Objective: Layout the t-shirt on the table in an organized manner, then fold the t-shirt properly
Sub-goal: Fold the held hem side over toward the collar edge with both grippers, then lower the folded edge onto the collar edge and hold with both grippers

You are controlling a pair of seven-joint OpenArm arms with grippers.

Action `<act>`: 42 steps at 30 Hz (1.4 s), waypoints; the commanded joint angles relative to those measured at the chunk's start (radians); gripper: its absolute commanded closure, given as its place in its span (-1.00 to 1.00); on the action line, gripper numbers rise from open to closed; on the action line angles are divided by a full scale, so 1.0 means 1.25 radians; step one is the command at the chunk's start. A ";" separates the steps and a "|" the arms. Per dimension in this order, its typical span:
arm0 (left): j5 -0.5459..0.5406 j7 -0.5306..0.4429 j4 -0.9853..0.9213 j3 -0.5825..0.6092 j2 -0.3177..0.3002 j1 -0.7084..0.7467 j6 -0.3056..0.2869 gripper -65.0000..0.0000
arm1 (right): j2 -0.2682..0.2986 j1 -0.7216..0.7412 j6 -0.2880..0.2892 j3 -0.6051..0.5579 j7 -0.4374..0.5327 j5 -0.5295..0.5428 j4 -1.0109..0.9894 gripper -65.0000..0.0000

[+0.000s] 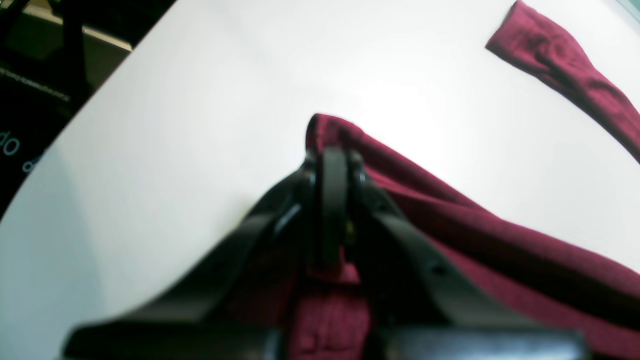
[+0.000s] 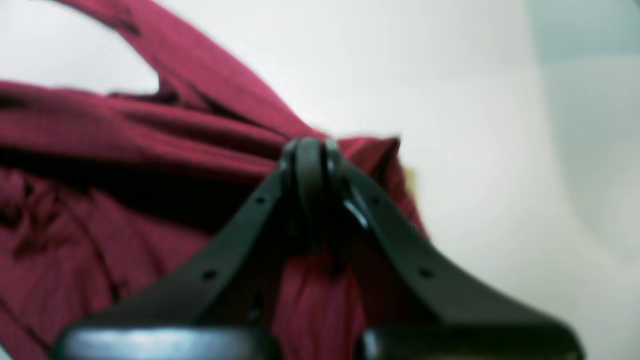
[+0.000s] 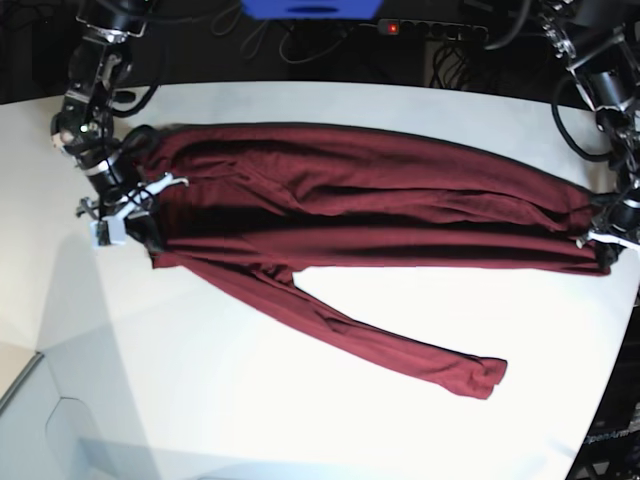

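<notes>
My 2 hands pinch the t-shirt [image 3: 380,200]: left hand [image 3: 598,238] at 3 o'clock, right hand [image 3: 140,215] at 9 o'clock. It lies stretched across the white worktop [image 3: 300,420], 1 sleeve trailing toward 5 o'clock.

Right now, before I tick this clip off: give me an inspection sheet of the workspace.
Surface: white table, bare around the shirt.
Job's things: maroon t-shirt stretched in a bunched, creased band between the two arms; one long sleeve trails toward the near edge.
Clutter: nothing seen on the table.
Grippers: left gripper shut on the t-shirt's end; right gripper shut on the other end.
Cables: dark cables behind the far edge, near a power strip; arm wiring at both sides.
Surroundings: dark background; blue object at the top edge.
</notes>
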 commanded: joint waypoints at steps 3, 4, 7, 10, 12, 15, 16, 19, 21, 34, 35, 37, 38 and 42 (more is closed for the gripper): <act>-0.008 -0.021 0.001 0.045 -0.023 -0.014 -0.005 0.99 | 0.007 0.005 0.002 0.003 0.026 0.014 -0.001 1.00; -0.008 -0.022 -0.008 0.062 -0.025 -0.014 -0.005 0.99 | 0.008 0.005 0.002 0.003 0.026 0.014 -0.003 1.00; -0.008 -0.026 -0.045 0.084 -0.026 -0.020 -0.005 0.99 | 0.009 0.002 0.002 0.004 0.026 0.014 -0.021 1.00; -0.008 -0.027 -0.066 0.087 -0.026 -0.021 -0.005 0.99 | 0.009 0.002 0.002 0.004 0.027 0.014 -0.036 1.00; -0.008 -0.027 -0.069 0.087 -0.026 -0.021 -0.005 0.99 | 0.009 0.002 0.002 0.004 0.027 0.011 -0.037 1.00; -0.008 -0.027 -0.069 0.087 -0.039 -0.021 -0.005 0.99 | 0.009 0.002 0.002 0.004 0.027 0.011 -0.037 1.00; -0.008 -0.027 -0.070 0.085 -0.043 -0.021 -0.005 0.99 | 0.009 0.002 0.002 0.006 0.027 0.011 -0.035 1.00; -0.013 -0.025 -0.067 0.082 -0.059 -0.021 -0.005 0.99 | 0.020 0.002 0.002 0.006 0.027 0.014 -0.030 1.00; -0.017 -0.023 -0.063 0.080 -0.072 -0.021 -0.005 0.99 | 0.024 0.002 0.002 0.006 0.027 0.015 -0.030 1.00; -0.017 -0.023 -0.059 0.080 -0.077 -0.021 -0.005 0.99 | 0.021 -0.031 0.002 0.004 0.026 0.013 0.085 1.00; -0.017 -0.023 -0.059 0.080 -0.077 -0.022 -0.005 0.99 | 0.021 -0.036 0.002 0.004 0.026 0.013 0.087 1.00; -0.017 -0.023 -0.059 0.080 -0.077 -0.022 -0.005 0.99 | 0.023 -0.042 0.002 0.004 0.026 0.014 0.087 1.00; -0.016 -0.023 -0.059 0.080 -0.077 -0.022 -0.005 0.99 | 0.024 -0.046 0.002 0.006 0.026 0.014 0.087 1.00; -0.011 -0.023 -0.066 0.082 -0.077 -0.022 -0.005 0.99 | 0.024 -0.075 0.002 0.006 0.027 0.014 0.090 1.00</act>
